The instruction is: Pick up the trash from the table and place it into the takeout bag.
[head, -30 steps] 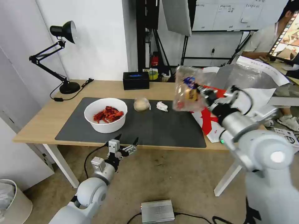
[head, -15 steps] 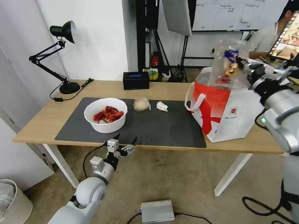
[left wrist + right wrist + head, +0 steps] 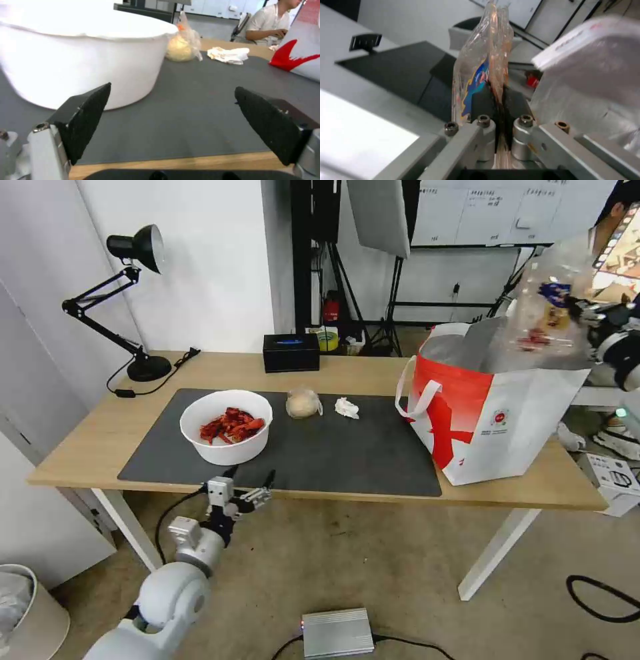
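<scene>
right gripper (image 3: pixel 496 100): fingers pinched tight on the edge of the clear plastic packet with red bits (image 3: pixel 550 317), held in the air above the open mouth of the bag, toward its far right side; packet tilted, not touching the bag rim as far as I can tell.
takeout bag: large white tote with red graphic and silver foil lining (image 3: pixel 493 413), standing upright on the right end of the light wooden table (image 3: pixel 87 440), partly on the dark grey mat (image 3: pixel 333 453); white loop handle hangs on the side facing the mat.
left gripper (image 3: pixel 248 483): fingers spread wide, nothing between them, low at the table's near edge just in front of the bowl.
white bowl of red shells (image 3: pixel 227 427): on the mat's left part.
plastic-wrapped beige lump (image 3: pixel 303 403): on the mat, back edge, right of the bowl.
small crumpled white tissue (image 3: pixel 347 408): on the mat just right of the lump, apart from it.
black rectangular box (image 3: pixel 291 352): on the table's far edge behind the mat.
black desk lamp (image 3: pixel 133 300): far-left corner of the table.
</scene>
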You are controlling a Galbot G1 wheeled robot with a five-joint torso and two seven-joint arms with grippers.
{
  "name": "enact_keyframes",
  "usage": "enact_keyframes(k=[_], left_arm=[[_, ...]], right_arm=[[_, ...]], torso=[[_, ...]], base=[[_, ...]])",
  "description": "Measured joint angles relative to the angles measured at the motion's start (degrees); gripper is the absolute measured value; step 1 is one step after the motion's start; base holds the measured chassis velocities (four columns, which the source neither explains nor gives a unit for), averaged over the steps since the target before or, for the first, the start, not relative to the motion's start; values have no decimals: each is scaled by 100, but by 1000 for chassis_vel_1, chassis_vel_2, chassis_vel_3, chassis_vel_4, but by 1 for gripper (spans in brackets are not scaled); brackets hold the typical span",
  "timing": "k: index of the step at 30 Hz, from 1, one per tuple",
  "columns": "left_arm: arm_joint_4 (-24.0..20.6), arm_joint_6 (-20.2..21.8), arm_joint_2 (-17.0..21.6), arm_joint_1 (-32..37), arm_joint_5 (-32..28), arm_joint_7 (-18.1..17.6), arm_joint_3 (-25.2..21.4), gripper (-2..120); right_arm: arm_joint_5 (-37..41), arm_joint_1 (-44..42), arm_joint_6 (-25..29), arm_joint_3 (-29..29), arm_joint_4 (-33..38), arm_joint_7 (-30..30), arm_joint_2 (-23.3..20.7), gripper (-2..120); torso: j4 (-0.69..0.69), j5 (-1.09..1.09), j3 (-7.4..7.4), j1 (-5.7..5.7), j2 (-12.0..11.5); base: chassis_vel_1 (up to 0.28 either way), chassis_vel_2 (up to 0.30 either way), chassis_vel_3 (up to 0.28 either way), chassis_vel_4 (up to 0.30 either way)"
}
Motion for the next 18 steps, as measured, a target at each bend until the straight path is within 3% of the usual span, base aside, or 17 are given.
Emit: enact_keyframes(k=[5, 18], left_arm=[[-247, -10, -24, 315, -26, 33, -334, 100], [-395, -46, 6, 515, -133, 151, -685, 100]], right_arm=[[41, 120, 39, 170, -466, -29, -54, 1], [27, -198, 49, 538, -637, -16, 29, 1]], torso=[[0, 0, 0, 0, 0], [-3, 0, 0, 0, 0]], base=[[0, 0, 0, 0], [0, 0, 0, 0]])
